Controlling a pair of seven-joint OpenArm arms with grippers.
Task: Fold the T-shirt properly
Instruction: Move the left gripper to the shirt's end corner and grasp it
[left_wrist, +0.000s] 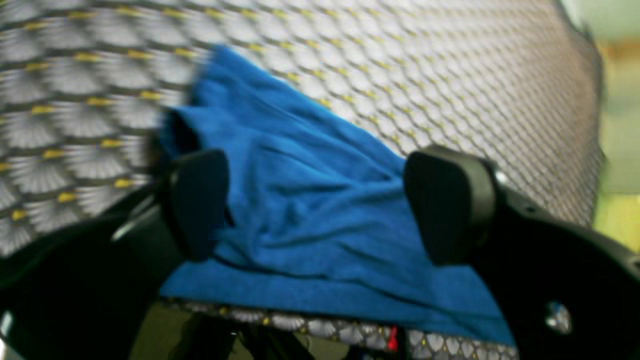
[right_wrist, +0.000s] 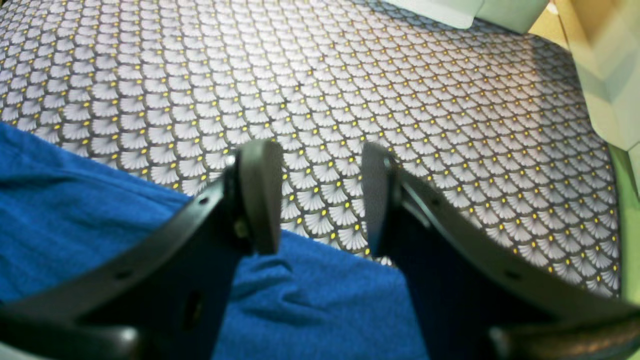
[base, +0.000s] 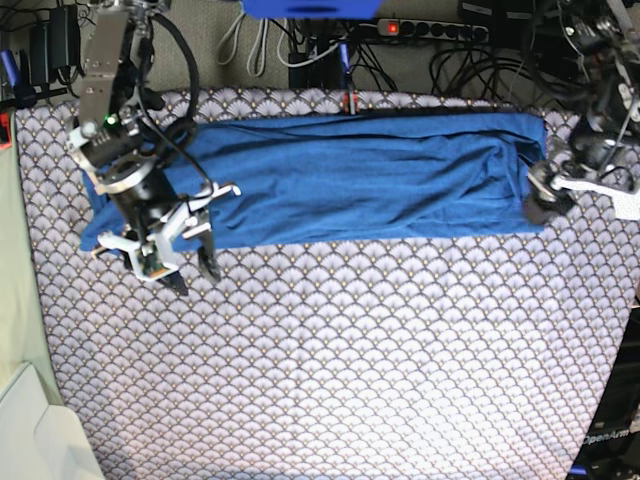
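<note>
- Scalloped cloth (base: 330, 350) spreads across the whole table, folks!
- The left gripper (left_wrist: 320, 200) has its jaws wide apart, right over one end of the blue shirt (base: 350, 175), gripping nothing!
- The right gripper (right_wrist: 320, 200) is parted and empty too, above the opposite end!
- Beneath them, the shirt lies in a long, creased strip along the cloth's far side!
- Beyond it, cables (base: 300, 50)!

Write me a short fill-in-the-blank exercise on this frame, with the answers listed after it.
The shirt is coloured ____.
The cloth beneath it has a repeating ____ pattern.
The left gripper has its jaws ____.
In the base view, the arm over the shirt's left-hand part ends in the ____ gripper.

Missing words: blue; scallop; open; right.
</note>
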